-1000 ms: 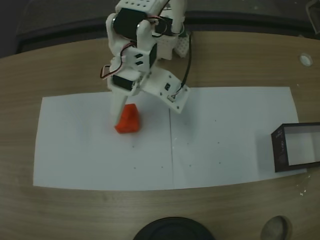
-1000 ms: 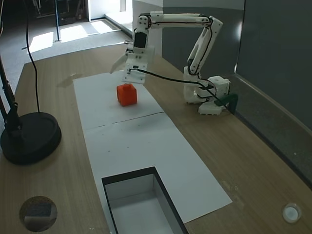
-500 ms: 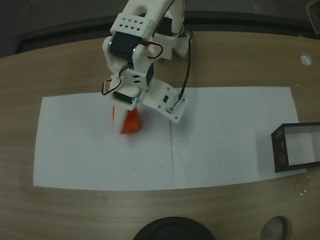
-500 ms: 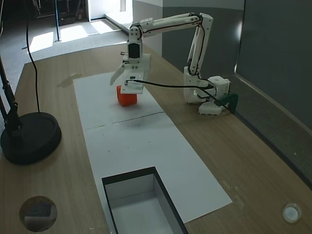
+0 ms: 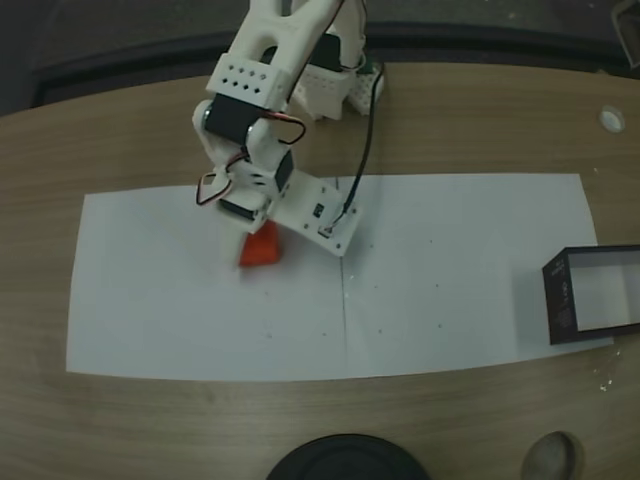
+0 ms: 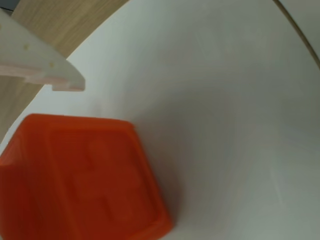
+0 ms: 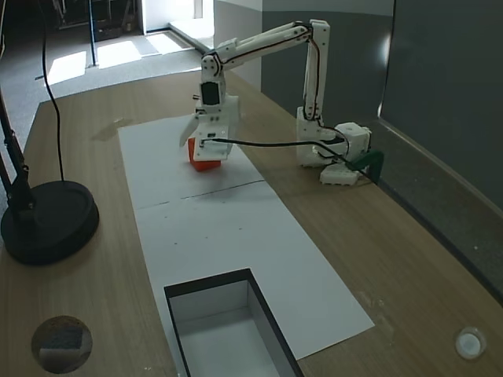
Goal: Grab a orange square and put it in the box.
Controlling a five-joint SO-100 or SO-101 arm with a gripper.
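The orange square rests on the white paper, half covered by my arm in a fixed view. From the side, my gripper is lowered onto the orange square with its jaws spread, one finger splayed out to the left. In the wrist view the orange square fills the lower left, close under one white fingertip; the other finger is out of frame. The box stands far off at the paper's right end, and appears as a dark-walled box near the camera.
White paper covers the middle of the wooden table. A black round lamp base stands at the left in a fixed view, with its edge at the bottom of the other. The arm's base and a black cable lie behind the paper.
My arm has stretched forward and dropped, bringing the open gripper down from above the orange square to around it. The square and the box have stayed put.
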